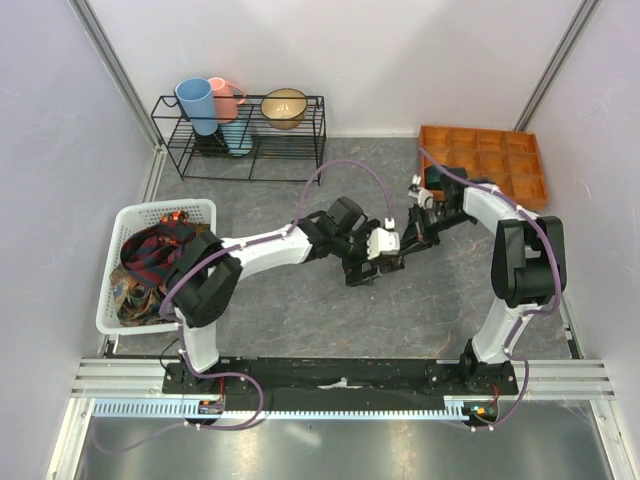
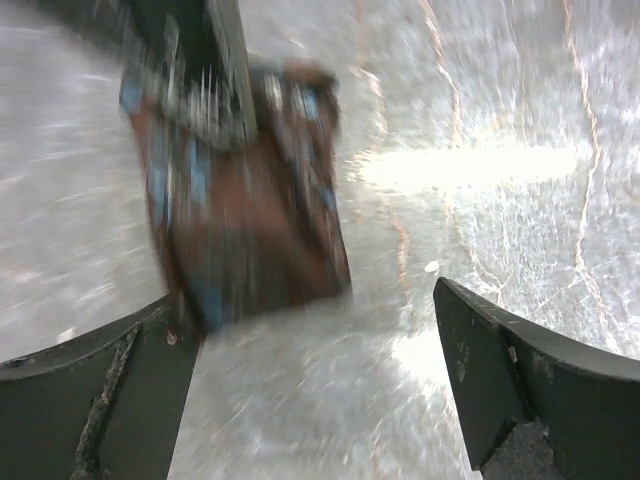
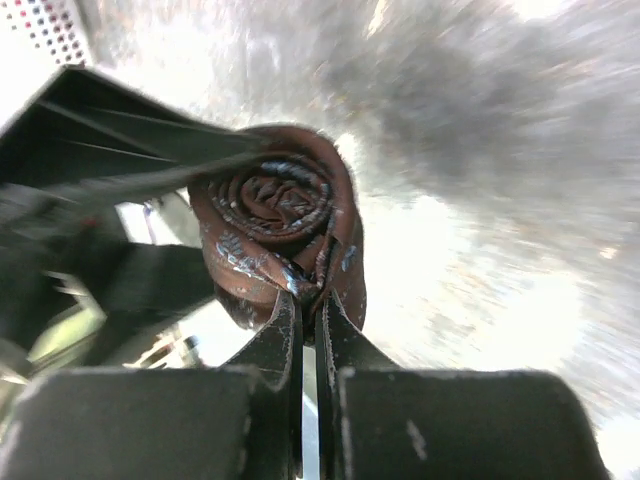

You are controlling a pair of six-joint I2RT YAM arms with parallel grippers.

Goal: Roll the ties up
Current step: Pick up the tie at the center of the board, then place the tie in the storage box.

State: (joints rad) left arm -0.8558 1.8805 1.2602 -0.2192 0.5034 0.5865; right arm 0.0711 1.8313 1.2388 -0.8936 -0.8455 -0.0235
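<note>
A maroon-brown tie with pale blue figures is wound into a tight roll. My right gripper is shut on the roll's lower edge. In the left wrist view the same tie hangs blurred from the right gripper's dark fingers above the grey table. My left gripper stands wide open just below and beside it, nothing between its fingers. One left finger lies against the roll's upper left side. From above, the left gripper and right gripper meet mid-table. More ties lie piled in a basket.
A white perforated basket sits at the left edge of the table. An orange compartment tray stands at the back right. A black wire rack with cups and a bowl is at the back. Purple cables loop over both arms.
</note>
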